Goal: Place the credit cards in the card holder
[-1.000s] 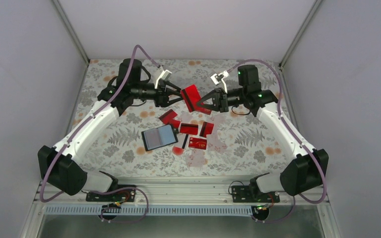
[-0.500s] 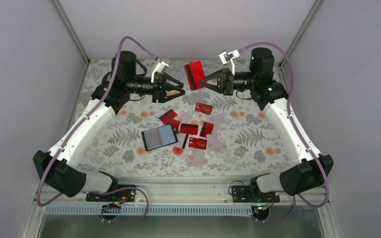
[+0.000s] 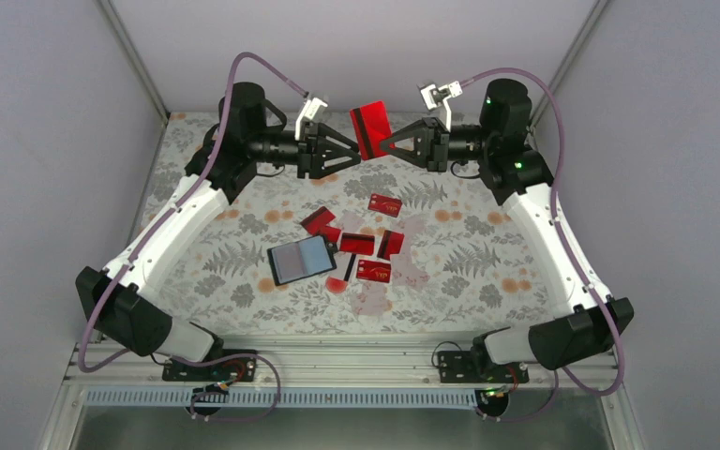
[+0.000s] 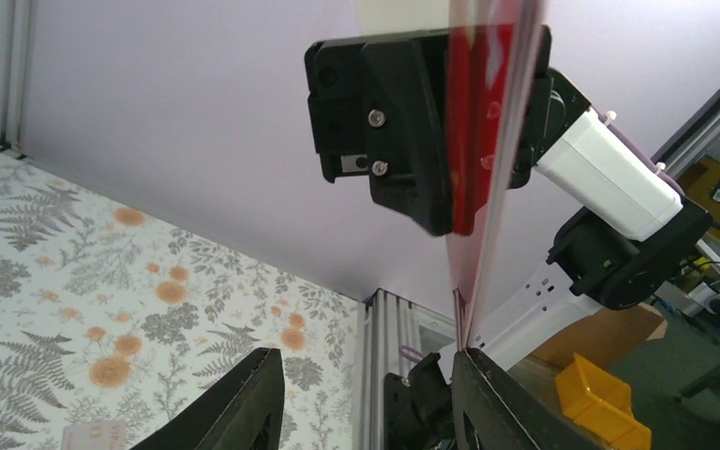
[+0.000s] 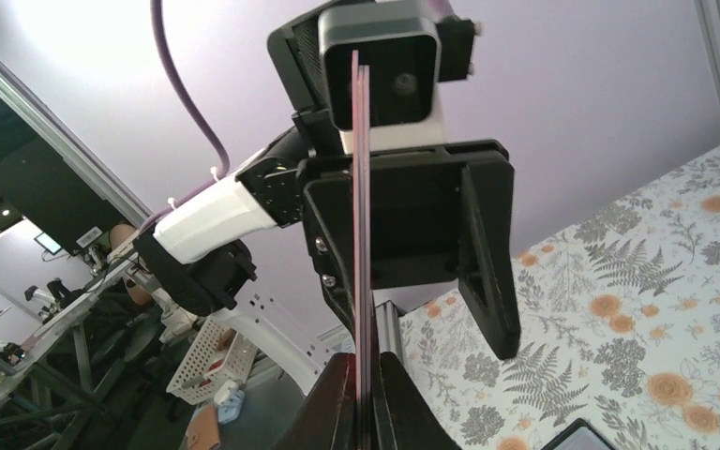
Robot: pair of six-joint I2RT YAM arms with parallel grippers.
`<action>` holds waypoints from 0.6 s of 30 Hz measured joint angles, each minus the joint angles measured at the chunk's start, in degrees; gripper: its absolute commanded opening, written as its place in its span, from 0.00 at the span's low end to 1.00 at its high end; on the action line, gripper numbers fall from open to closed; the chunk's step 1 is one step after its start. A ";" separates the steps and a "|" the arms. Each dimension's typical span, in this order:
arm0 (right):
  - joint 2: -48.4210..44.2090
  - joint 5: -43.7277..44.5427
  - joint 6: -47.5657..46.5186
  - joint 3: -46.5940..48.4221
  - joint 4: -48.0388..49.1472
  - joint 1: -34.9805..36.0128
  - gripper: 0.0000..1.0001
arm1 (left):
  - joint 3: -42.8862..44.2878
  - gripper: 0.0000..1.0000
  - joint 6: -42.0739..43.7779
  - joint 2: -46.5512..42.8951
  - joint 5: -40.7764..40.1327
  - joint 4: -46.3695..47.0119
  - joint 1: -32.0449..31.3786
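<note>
Fingers of the right gripper (image 3: 383, 147) are pinched tight on a red card (image 3: 370, 127), held upright and raised well above the table at the upper centre of the top view. Edge-on in the right wrist view, it shows two thin layers pressed together; whether that is one card or two I cannot tell. A black stripe runs down its left side. Facing it, the left gripper (image 3: 352, 154) stands partly open and grips nothing, the tip of one black finger by the card's lower edge. The edge sits close to one finger, contact unclear. Lower, near the middle of the frame, the other credit cards (image 3: 357, 244) lie loose on the floral table cloth (image 3: 244, 272). They are flat, glossy red rectangles, some striped black, two with gold lettering too small to read. Just left of them lies the card holder (image 3: 302, 259), a black-bordered case with a shiny grey-blue face.
</note>
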 measured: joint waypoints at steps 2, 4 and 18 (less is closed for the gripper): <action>0.00 -0.11 0.09 0.55 0.15 0.00 0.04 | 0.31 0.46 -0.37 0.87 0.07 0.20 -0.28; 0.00 -0.09 0.17 0.61 0.22 -0.02 0.04 | 0.61 0.46 -0.72 1.22 0.04 0.33 -0.37; 0.00 0.15 -0.42 1.42 -0.46 -0.13 0.04 | 1.03 0.47 -1.27 1.14 0.11 1.05 -0.72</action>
